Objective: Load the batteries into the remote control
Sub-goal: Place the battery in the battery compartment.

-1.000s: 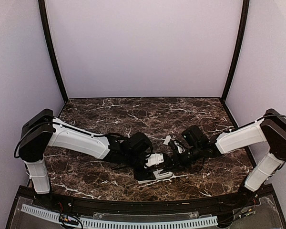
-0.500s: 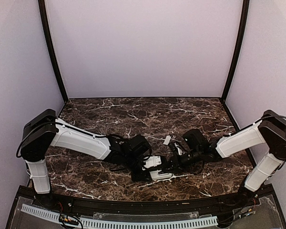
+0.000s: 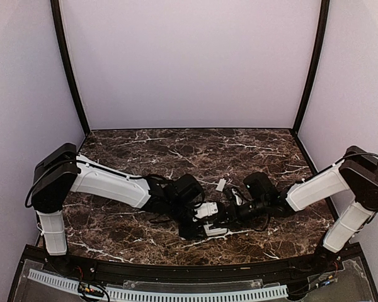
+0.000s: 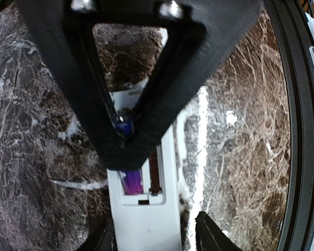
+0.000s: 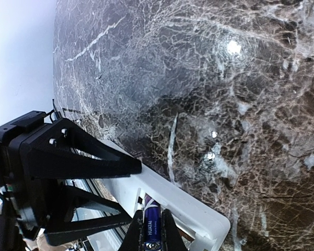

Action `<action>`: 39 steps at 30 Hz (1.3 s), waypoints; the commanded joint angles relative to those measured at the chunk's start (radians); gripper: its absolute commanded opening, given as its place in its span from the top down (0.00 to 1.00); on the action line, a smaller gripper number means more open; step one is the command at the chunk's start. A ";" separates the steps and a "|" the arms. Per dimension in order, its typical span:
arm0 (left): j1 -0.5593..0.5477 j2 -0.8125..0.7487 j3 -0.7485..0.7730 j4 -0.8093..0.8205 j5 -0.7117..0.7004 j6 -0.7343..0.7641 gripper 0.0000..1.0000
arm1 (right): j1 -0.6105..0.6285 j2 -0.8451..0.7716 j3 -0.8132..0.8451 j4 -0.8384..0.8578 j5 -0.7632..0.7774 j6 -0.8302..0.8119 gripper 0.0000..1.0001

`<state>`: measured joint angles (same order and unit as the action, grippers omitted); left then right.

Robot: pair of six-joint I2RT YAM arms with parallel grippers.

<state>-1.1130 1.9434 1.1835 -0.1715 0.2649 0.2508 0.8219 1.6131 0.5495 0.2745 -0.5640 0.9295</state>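
- Top view: found the remote control [image 3: 213, 230] flat on the bench [image 3: 145, 151], near the front edge and midway between the arms, largely covered by both hands. Noted the left hand [image 3: 198, 220] reaching in from the left and the right hand [image 3: 227, 212] from the right, tips nearly meeting over it. Cannot tell the long axis from here. Noted a small white piece [image 3: 221, 185] just beyond the hands; identity unclear.
- Left wrist view: found the remote control [image 4: 144, 225] running straight away from the camera, open compartment upward, with a purple battery [image 4: 131, 183] lying along its length and partly in the bay. Found the left hand [image 4: 154, 238] apart, fingers straddling the part nearest the camera. Noted a gap on one side, so no firm clamp confirmed. Noted the right hand [image 4: 124, 150] set on the battery from above.
- Right wrist view: found the right hand [image 5: 153, 230] clamped on the battery [image 5: 152, 219], directly over the compartment of the remote control [image 5: 199, 214]. Noted the left hand [image 5: 135, 191] just beside, fingers to either side of the white body.
- Judged the right hand nearer the work. Judged the coming move to be straight down into the bay, battery axis along the remote's length.
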 commanded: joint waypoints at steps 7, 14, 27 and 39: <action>0.019 0.002 0.042 0.078 0.132 -0.013 0.55 | 0.031 0.077 -0.068 -0.128 0.073 0.011 1.00; 0.053 -0.007 0.031 0.148 0.167 -0.056 0.67 | 0.031 0.064 -0.085 -0.126 0.079 0.014 1.00; 0.053 0.020 0.033 0.063 0.109 0.038 0.74 | 0.031 0.067 -0.066 -0.130 0.080 0.004 1.00; 0.023 0.056 0.047 0.021 0.032 0.054 0.72 | 0.030 0.084 -0.064 -0.103 0.075 0.007 1.00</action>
<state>-1.0828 1.9667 1.2140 -0.0986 0.3363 0.2985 0.8280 1.6249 0.5140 0.3363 -0.5838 0.9371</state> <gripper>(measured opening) 0.288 0.063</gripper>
